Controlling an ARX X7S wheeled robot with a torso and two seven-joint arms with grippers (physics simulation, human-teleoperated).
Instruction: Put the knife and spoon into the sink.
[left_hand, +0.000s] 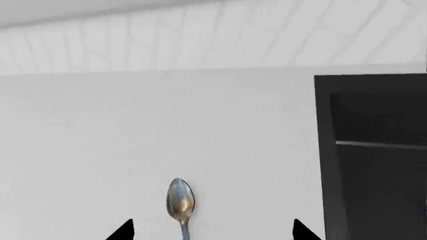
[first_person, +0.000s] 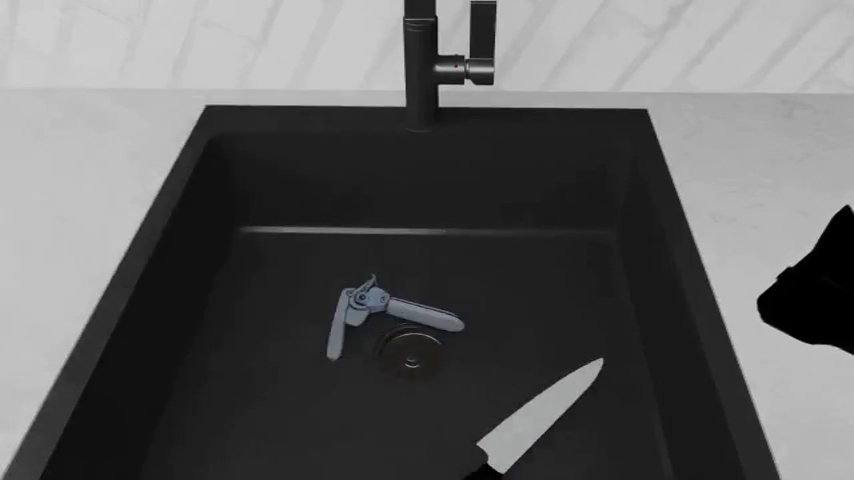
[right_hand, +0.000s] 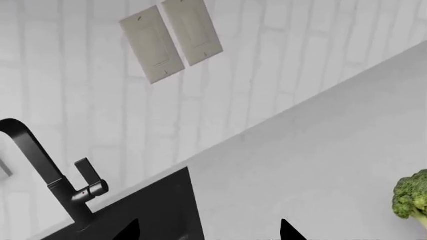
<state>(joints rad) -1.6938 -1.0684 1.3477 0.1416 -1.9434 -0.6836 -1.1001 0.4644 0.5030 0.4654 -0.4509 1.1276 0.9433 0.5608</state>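
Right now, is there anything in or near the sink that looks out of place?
One thing: a blue-grey hinged tool lies splayed open on the sink floor, beside the drain. The knife lies flat in the basin; the spoon lies on the counter, outside it.

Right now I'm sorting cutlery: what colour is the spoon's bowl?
Shiny silver tinted gold-brown; the spoon shows best in the left wrist view.

The spoon (left_hand: 181, 201) lies on the pale countertop (left_hand: 100, 150), gold-tinted bowl toward the tiled wall (left_hand: 200, 35), its handle running out of frame between the left gripper (left_hand: 212, 231) fingertips (only two dark tips show, set well apart). The sink (left_hand: 373, 160) opens nearby.
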